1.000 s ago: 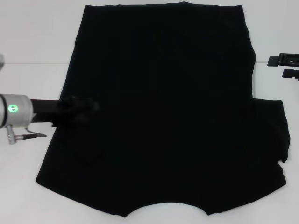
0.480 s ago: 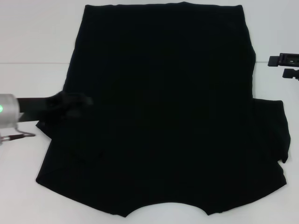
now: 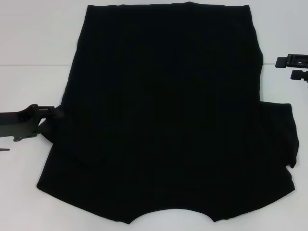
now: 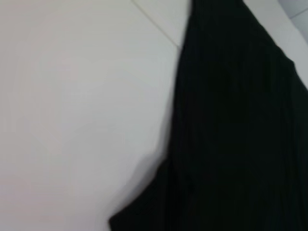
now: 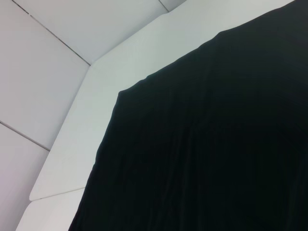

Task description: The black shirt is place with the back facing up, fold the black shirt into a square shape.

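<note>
The black shirt [image 3: 163, 110] lies flat on the white table [image 3: 33, 38] and fills most of the head view, plain side up. Its sleeve on the right sticks out [image 3: 279, 139]; on the left side the cloth is folded inward, with a fold edge low down [image 3: 91, 161]. My left gripper [image 3: 50, 114] sits at the shirt's left edge, just off the cloth. My right gripper [image 3: 285, 68] hangs open beside the shirt's upper right edge, apart from it. The left wrist view shows the shirt's edge [image 4: 240, 120]; the right wrist view shows a shirt corner [image 5: 216, 144].
Bare white table surface lies left of the shirt [image 4: 72, 120] and beyond its far corner [image 5: 82, 120]. A seam line crosses the table on the left [image 3: 33, 65]. The shirt's near hem reaches the bottom of the head view.
My left gripper has drawn back to the left, from over the shirt to its left edge. Part of the folded-in cloth has come back out past the shirt's left edge. The right arm has not moved.
</note>
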Controlling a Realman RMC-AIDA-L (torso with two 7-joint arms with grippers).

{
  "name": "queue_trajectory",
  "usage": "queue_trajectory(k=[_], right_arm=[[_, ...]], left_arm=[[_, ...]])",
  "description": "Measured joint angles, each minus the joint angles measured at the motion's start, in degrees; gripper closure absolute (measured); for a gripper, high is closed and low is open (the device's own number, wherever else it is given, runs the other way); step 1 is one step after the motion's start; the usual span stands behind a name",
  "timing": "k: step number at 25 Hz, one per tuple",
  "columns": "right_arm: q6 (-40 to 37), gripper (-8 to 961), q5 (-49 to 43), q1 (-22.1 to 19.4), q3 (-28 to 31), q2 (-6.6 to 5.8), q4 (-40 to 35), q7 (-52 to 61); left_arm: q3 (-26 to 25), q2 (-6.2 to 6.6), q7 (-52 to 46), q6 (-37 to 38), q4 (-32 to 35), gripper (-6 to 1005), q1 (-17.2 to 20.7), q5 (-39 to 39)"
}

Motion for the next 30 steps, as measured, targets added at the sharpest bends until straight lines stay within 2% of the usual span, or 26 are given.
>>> queue_trajectory(k=[6,14,19,30], right_arm=[[0.0,101,0.0,-0.1,0.0,0.00,0.0,0.0],[0.0,100,0.0,0.0,0.0,0.00,0.0,0.0],[0.2,100,0.0,0.1,0.0,0.00,0.0,0.0],[0.7,101,0.0,0.2,0.0,0.00,0.0,0.0]], left_arm=[[-0.7,0.00,0.0,-0.9,-0.3,405,0.2,1.0],[-1.2,0.00,-0.1,-1.5,-0.3,530,0.4,2.3],[-2.0,0.01,-0.1,-2.1,-0.5,695,0.9,2.9],[-2.3,0.05,-0.1,-4.3,-3.2,694,0.6,3.8]])
